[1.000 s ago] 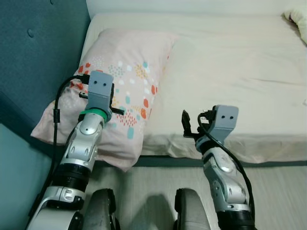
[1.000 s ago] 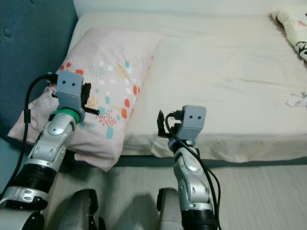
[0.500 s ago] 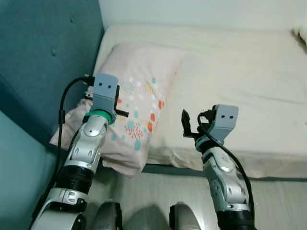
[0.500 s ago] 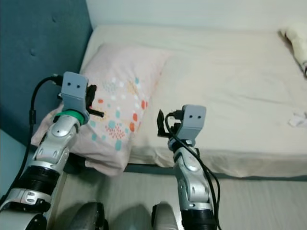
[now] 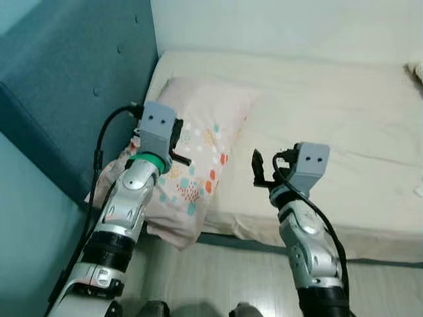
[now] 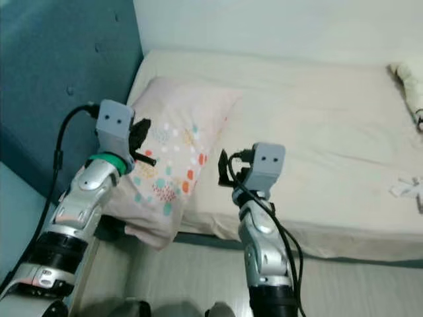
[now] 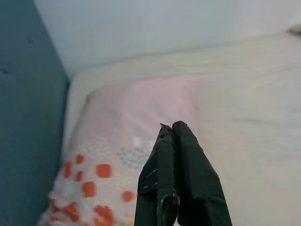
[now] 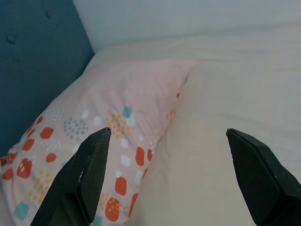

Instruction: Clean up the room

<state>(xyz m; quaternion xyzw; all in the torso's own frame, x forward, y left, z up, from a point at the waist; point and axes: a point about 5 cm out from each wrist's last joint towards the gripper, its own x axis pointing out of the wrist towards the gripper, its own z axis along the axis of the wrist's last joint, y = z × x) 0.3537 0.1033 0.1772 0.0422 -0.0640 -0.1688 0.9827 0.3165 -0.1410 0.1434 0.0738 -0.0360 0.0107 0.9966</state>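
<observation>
- Bed (image 5: 344, 125): cream sheet. The view has shifted since the earlier frames, showing more wall and teal headboard (image 5: 73, 86); objects unmoved. Wide bare sheet right of the pillow.
- Pillow (image 5: 198, 139): pink, dotted, at the bed's head-end corner against the headboard, its near end overhanging the bed's front edge.
- Right pincer (image 8: 169, 181): fingers spread wide, above the front edge.
- Left pincer (image 7: 173, 141): fingers pressed together, empty, still over the pillow.
- No readable writing.

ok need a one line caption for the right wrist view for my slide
Open right pincer facing a pink spotted pillow that lies on a cream bed beside a teal headboard.
</observation>
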